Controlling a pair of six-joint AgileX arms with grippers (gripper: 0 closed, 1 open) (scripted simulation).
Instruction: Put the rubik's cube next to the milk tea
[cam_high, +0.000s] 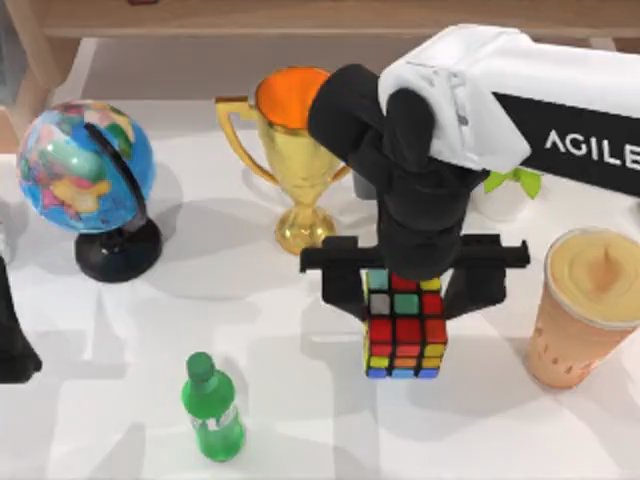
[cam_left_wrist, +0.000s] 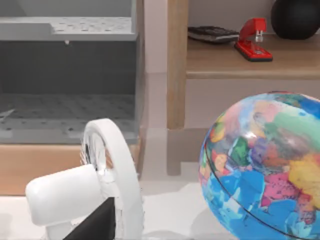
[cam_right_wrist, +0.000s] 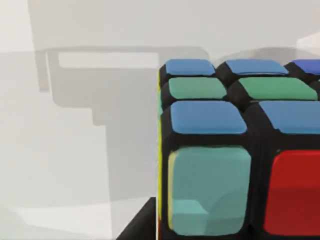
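The rubik's cube (cam_high: 404, 335) is at the table's middle, red face toward the front. My right gripper (cam_high: 405, 308) reaches down over it, one black finger against each side, shut on it. I cannot tell whether the cube rests on the table or hangs just above it. The right wrist view shows the cube (cam_right_wrist: 235, 165) up close over white table, with a black fingertip (cam_right_wrist: 140, 226) at its edge. The milk tea (cam_high: 590, 305), an orange-tan cup with a creamy top, stands to the right of the cube with a gap between them. My left arm (cam_high: 12, 335) is parked at the table's left edge.
A gold trophy (cam_high: 290, 160) stands behind the cube and a globe (cam_high: 88, 165) at the back left. A green bottle (cam_high: 212, 410) is at the front left, a small potted plant (cam_high: 505, 188) behind the right arm. The left wrist view shows a white fan (cam_left_wrist: 100, 185) and a shelf with a red stapler (cam_left_wrist: 252, 41).
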